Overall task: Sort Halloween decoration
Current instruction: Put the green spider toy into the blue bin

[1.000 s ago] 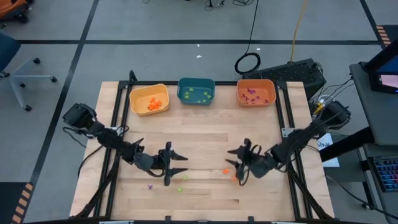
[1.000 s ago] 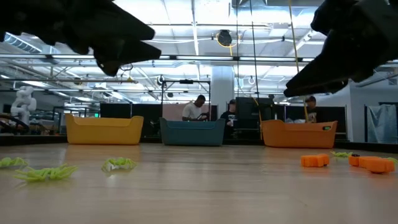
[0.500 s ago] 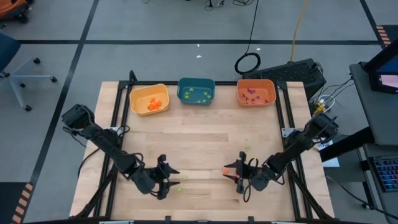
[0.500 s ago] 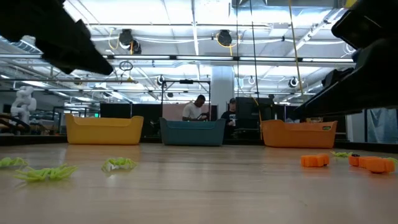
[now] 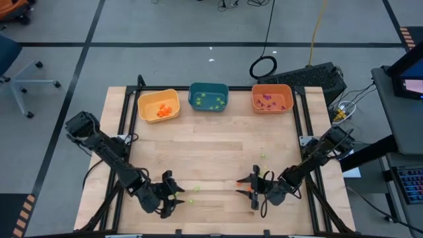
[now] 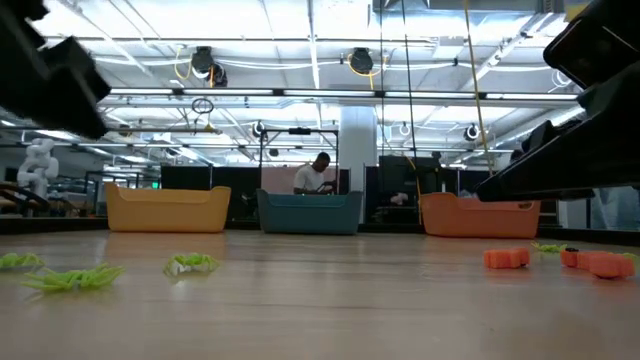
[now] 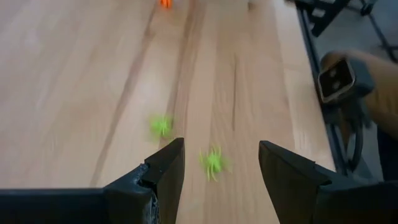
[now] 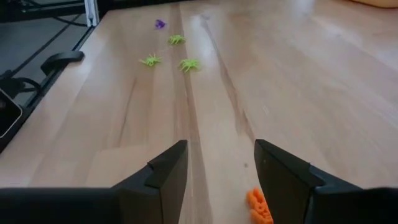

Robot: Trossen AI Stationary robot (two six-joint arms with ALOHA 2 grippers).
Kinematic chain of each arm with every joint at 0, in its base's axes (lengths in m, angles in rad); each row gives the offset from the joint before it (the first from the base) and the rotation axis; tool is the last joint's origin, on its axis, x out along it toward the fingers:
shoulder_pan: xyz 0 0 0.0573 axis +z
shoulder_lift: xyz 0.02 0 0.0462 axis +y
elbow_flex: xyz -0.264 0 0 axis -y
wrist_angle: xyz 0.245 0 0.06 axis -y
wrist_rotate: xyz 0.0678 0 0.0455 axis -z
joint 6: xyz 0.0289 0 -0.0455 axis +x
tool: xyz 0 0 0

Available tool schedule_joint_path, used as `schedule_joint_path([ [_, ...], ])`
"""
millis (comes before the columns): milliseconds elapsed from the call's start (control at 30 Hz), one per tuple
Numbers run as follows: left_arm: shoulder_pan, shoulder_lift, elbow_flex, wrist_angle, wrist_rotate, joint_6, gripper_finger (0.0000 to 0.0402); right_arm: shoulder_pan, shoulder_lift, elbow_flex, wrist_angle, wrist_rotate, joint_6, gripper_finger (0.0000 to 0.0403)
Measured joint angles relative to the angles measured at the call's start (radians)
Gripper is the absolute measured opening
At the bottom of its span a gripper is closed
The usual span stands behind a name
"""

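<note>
Low over the near edge of the wooden table (image 5: 211,155), the left hand (image 5: 173,196) hangs with its fingers spread wide and nothing between them; in its wrist view two light-green spiders (image 7: 213,163) lie on the bare wood just ahead of the fingertips (image 7: 169,163). The right hand (image 5: 254,190) hangs low on the other side of the near edge, fingers likewise wide and empty, with an orange trinket (image 8: 259,206) lying on the wood between them and a second orange piece (image 5: 240,183) just beside it in the high view. The two hands face each other across the middle gap, well apart. Past the right hand's fingers, one more green spider (image 8: 189,64) and one purple trinket (image 8: 160,24) are scattered on the boards near the left arm. Another green piece (image 5: 262,157) lies alone farther up the table. Along the far edge stand three bins in a row: a yellow bin (image 5: 158,105) holding orange pieces, a teal bin (image 5: 209,96) holding green ones, and an orange bin (image 5: 271,98) holding purple ones. Beyond the table, a person (image 6: 318,175) shows in the room behind the teal bin.
</note>
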Motion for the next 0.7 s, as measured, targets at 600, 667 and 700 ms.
schedule_joint_path([
  [600, -0.062, 0.0, 0.092, -0.338, 0.085, -0.141, 0.0119, -0.001, 0.0, 0.109, -0.002, 0.0, -0.127, 0.0171],
  [667, -0.072, 0.0, 0.092, -0.365, 0.101, -0.164, 0.0107, -0.001, 0.0, 0.111, -0.002, 0.0, -0.129, 0.0171],
  [700, -0.076, 0.0, 0.092, -0.374, 0.107, -0.178, 0.0103, -0.001, 0.0, 0.111, -0.002, 0.0, -0.129, 0.0171],
])
